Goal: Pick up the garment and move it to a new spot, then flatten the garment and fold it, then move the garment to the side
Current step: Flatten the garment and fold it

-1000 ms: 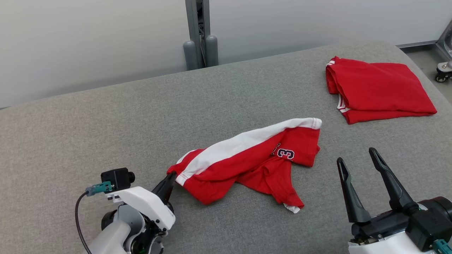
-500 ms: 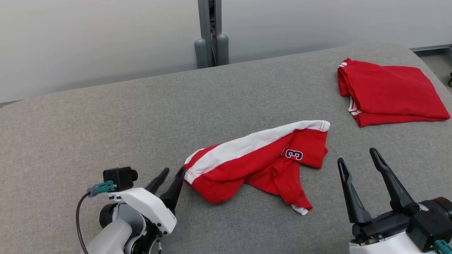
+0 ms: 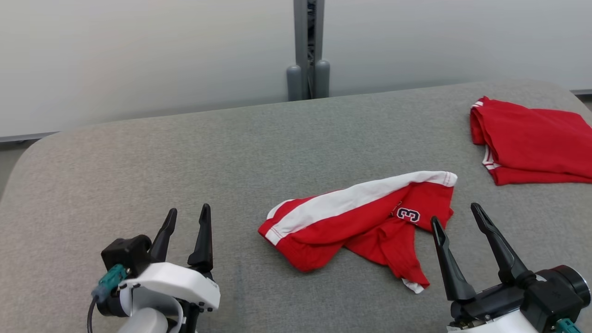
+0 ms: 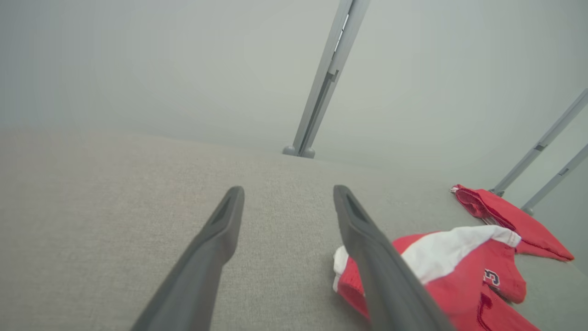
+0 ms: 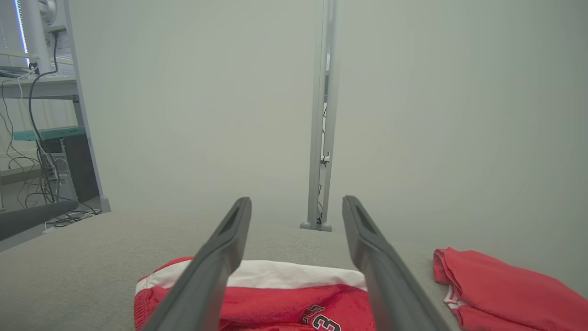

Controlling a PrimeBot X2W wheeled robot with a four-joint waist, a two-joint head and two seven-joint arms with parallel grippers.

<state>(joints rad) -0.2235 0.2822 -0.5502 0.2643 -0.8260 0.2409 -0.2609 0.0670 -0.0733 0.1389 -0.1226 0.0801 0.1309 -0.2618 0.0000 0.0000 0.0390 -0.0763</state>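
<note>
Released from the left hand (image 3: 188, 209), the crumpled red-and-white garment (image 3: 351, 222) lies near the middle of the grey bench (image 3: 162, 152), its number 3 showing. That hand has drawn back from the white-trimmed corner and now stands apart from the cloth, fingers spread wide and empty. By the garment's right edge the right hand (image 3: 455, 212) is equally wide, holding nothing. At the bench's far right sits a folded red shirt (image 3: 532, 138).

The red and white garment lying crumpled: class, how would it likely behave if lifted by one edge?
Probably floppy: the garment lies in soft folds, so it would hang limp. Likely light, being thin cloth. It may drag on the textured grey surface.
</note>
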